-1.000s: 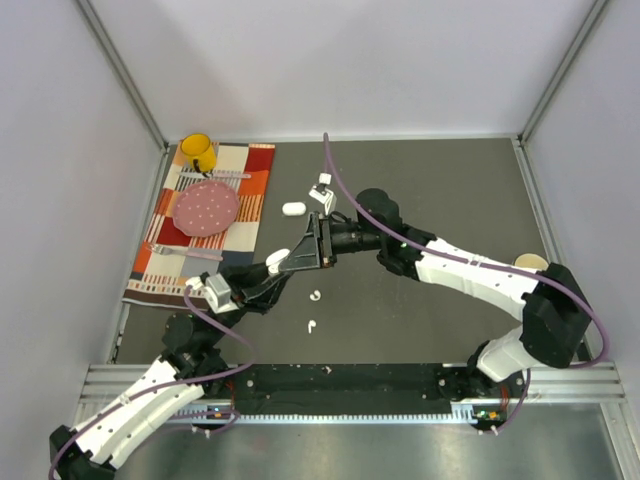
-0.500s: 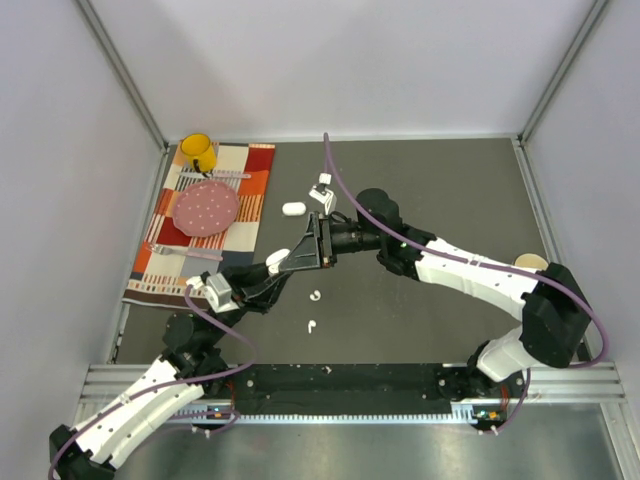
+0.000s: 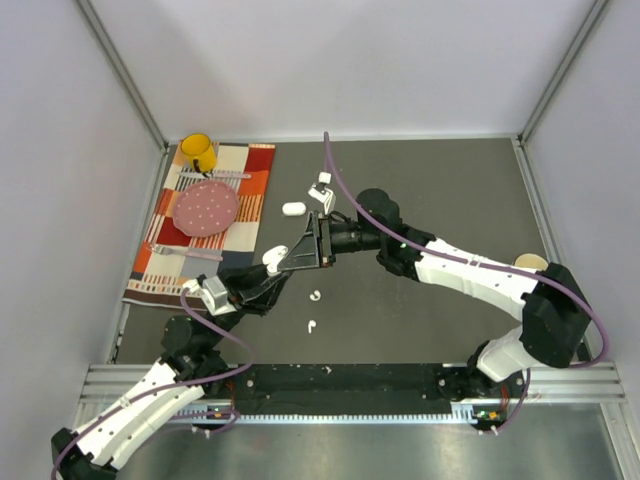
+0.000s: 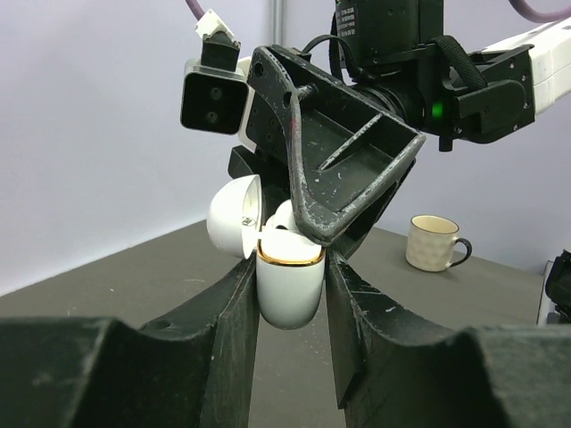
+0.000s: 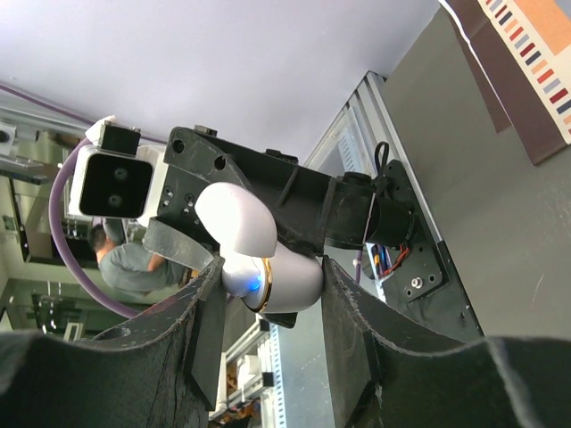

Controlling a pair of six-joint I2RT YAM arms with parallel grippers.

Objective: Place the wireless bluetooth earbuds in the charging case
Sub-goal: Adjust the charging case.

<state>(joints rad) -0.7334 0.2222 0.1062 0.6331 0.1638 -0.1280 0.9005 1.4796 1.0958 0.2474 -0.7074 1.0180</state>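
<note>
Seating an earbud into the case, held above the worktop

The left hand (image 4: pixel 290 267) is clenched on the white oval charging case with a gold rim (image 4: pixel 289 294), lid open. The right hand (image 5: pixel 270 276) straddles its mouth, where a tiny glossy white earbud (image 4: pixel 284 217) shows; whether this hand grips anything I cannot tell. Next, I think, comes a gentle straight push. Two loose white earbuds (image 3: pixel 316 296) lie on the dark worktop (image 3: pixel 450 190).

White case (image 4: pixel 288 285); yellow mug (image 3: pixel 197 152); pink dotted plate (image 3: pixel 207 207).

White-shelled left arm (image 3: pixel 140 395) and right arm (image 3: pixel 470 278) with black joints; purple cables (image 3: pixel 338 185) alongside; scuffed black pincer fingers (image 4: pixel 227 330).
</note>
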